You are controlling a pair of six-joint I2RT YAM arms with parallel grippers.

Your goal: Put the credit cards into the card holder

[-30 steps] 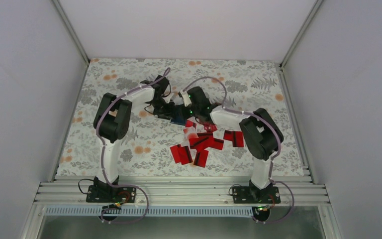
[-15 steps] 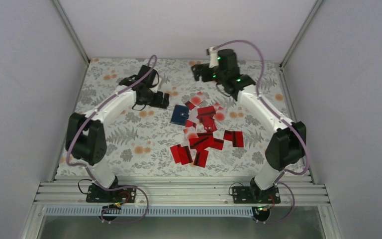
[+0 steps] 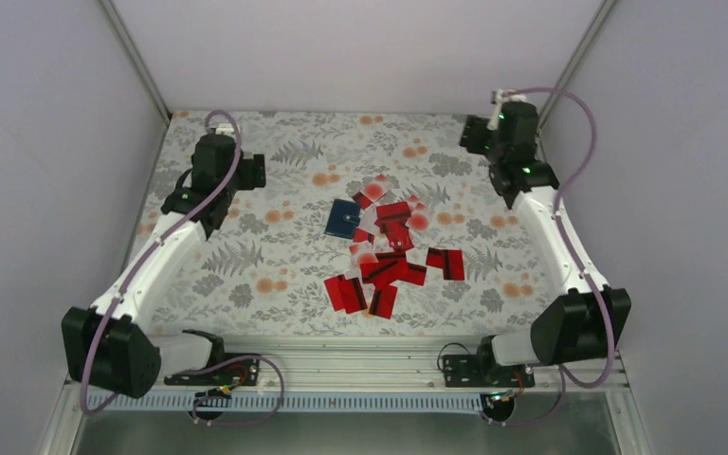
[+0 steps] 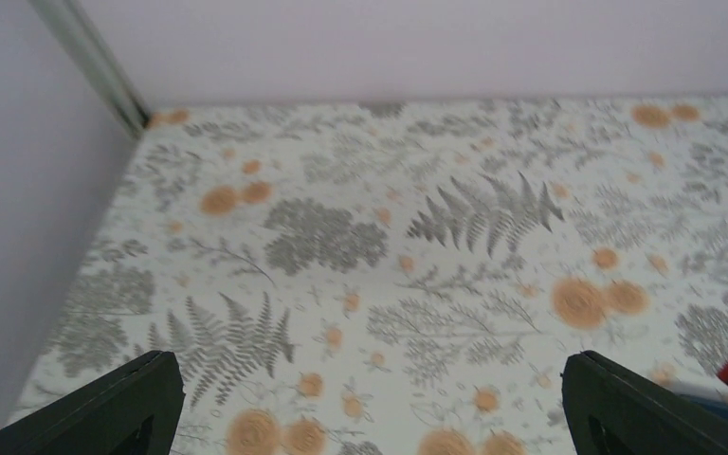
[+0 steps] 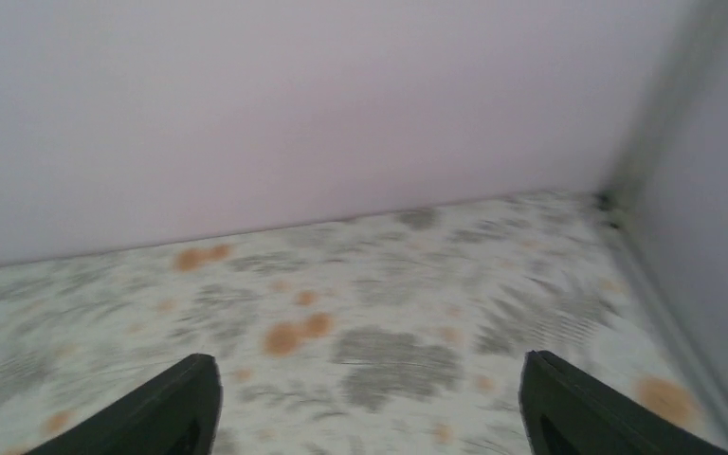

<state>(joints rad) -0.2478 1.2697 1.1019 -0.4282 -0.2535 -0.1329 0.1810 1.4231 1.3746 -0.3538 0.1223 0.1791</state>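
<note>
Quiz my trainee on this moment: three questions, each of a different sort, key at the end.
1. True or false: the left pincer holds nothing.
2. In the top view, where does the card holder lie relative to the scattered credit cards? A) at their far-left edge B) buried beneath them C) to their near right
3. Fill in: the right pincer has its jaws wide ____.

Key: 1 true; 2 A; 3 open.
</note>
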